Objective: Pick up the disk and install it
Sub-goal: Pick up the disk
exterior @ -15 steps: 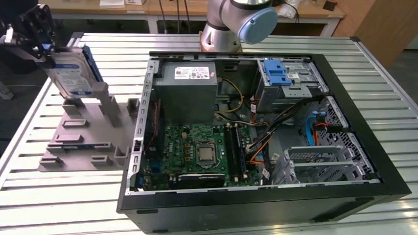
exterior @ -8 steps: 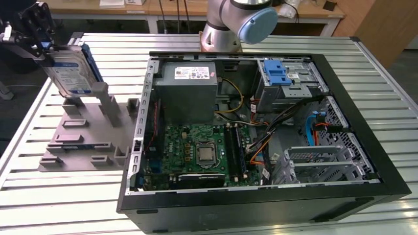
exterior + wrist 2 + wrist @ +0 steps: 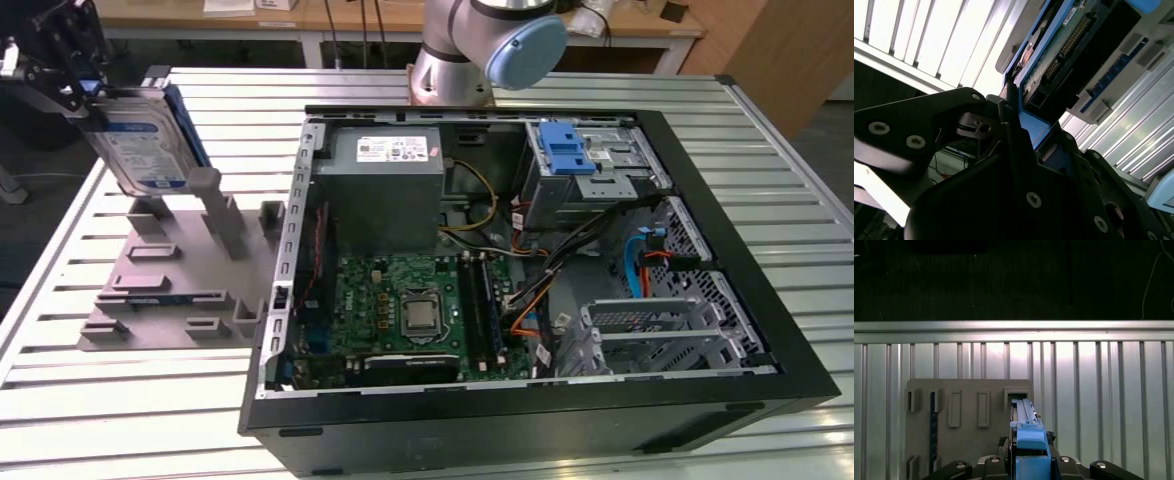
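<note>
The pick-up half of the job looked done, the install half not. The black gripper (image 3: 83, 90) was clamped on the flat rectangular silver disk with a white-and-blue label and blue plastic rails (image 3: 144, 140), gripping it by 1 end so that it hung tilted over the far end of the grey plastic fixture block with upright posts (image 3: 167, 285). Whether the lower edge had fully cleared the nearest post was hard to judge from the exterior view, though it seemed to have.

The open black metal computer case (image 3: 534, 415) lay beside the fixture block, on the exterior view's right, and the disk was well apart from it. Inside, at the corner furthest from the fixture block, a grey steel drive cage appeared to be where the disk belonged (a judgement, not a certainty).

In the second wrist view the disk's underside showed a green circuit board with a row of connector pins, framed by the smooth blue rail and flanked by 2 matt black fingers. The fixture block was dull, moulded and slotted. Under it, the ribbed aluminium table (image 3: 120, 420) was bright and reflective. A boxy grey sheet-metal power supply (image 3: 387, 190) sat in the case on the side nearer the fixture block.
</note>
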Motion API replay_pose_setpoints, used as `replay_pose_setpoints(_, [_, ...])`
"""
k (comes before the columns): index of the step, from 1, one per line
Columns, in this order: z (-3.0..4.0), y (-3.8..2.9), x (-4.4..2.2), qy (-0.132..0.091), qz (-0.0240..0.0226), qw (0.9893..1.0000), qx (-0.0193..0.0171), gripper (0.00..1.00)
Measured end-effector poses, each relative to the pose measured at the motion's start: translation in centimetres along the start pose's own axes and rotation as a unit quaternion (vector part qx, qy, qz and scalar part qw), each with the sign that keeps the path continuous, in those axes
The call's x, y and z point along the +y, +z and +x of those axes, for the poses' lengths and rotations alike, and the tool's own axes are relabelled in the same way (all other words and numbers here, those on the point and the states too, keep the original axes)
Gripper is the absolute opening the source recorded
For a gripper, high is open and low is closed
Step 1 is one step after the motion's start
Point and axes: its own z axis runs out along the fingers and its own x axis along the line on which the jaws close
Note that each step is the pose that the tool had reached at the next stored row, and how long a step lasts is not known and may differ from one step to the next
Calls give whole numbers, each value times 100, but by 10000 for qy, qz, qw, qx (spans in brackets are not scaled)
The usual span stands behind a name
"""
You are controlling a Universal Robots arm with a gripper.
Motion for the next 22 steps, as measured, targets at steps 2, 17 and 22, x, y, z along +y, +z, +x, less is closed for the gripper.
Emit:
replay_pose_setpoints(2, [-1, -16, 0, 0, 1, 10000, 0, 36])
replay_pose_setpoints(17, [-5, -135, 4, 0, 0, 10000, 0, 36])
replay_pose_setpoints(22, [-6, -153, 4, 0, 0, 10000, 0, 36])
